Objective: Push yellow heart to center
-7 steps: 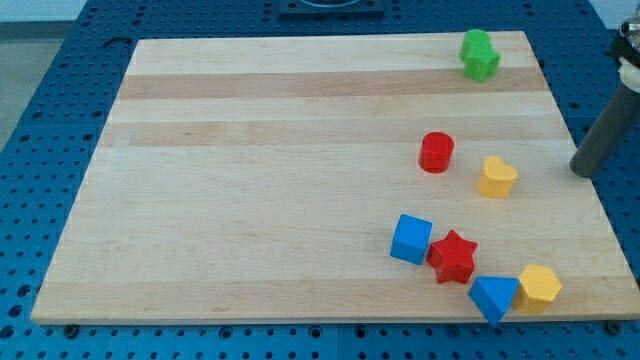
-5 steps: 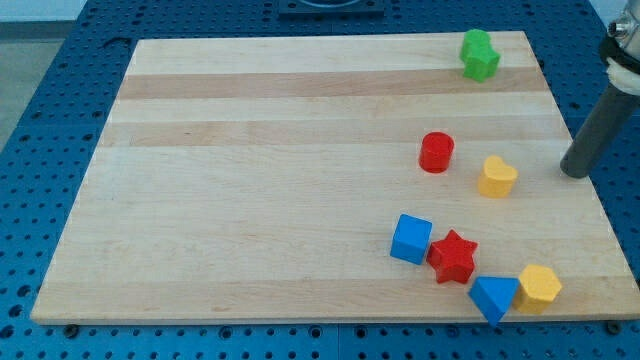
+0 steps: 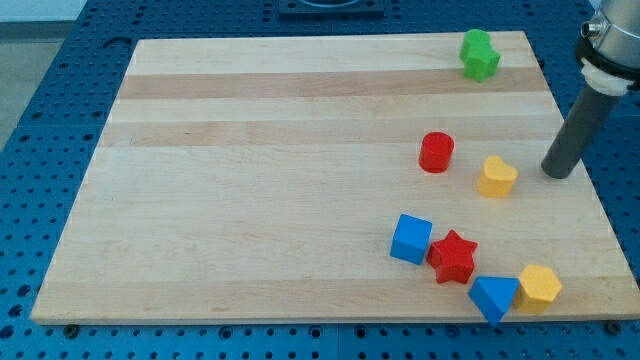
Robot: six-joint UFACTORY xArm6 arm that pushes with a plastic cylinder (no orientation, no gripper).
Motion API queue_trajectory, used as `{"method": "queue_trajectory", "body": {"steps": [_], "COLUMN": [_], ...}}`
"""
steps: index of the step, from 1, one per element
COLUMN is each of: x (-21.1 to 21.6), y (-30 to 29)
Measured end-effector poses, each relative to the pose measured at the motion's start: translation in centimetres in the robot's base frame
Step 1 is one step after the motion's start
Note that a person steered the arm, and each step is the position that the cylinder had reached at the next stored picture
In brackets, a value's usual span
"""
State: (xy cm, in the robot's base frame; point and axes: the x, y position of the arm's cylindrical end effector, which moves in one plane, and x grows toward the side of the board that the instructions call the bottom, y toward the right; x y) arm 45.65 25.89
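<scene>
Yellow heart block [image 3: 497,176] on wooden board's [image 3: 250,200] right part, just right of red cylinder [image 3: 436,152] | my tip [image 3: 556,175] near its right, not touching | no gripper, bare rod

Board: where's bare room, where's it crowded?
Bare: everything to the view's left of the red cylinder and blue cube. Crowded: bottom right, around the red star. My tip sits right of the yellow heart.

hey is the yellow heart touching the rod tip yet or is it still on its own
On its own. The yellow heart sits apart from my tip, which is at the view's right of it with bare board between them.
</scene>
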Motion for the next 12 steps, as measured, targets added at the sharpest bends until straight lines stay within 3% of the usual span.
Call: {"method": "queue_trajectory", "body": {"steps": [2, 4, 7, 11, 12], "x": [4.1, 4.0, 3.3, 1.9, 1.9], "y": [-0.7, -4.9, -2.5, -15.8, -14.4]}}
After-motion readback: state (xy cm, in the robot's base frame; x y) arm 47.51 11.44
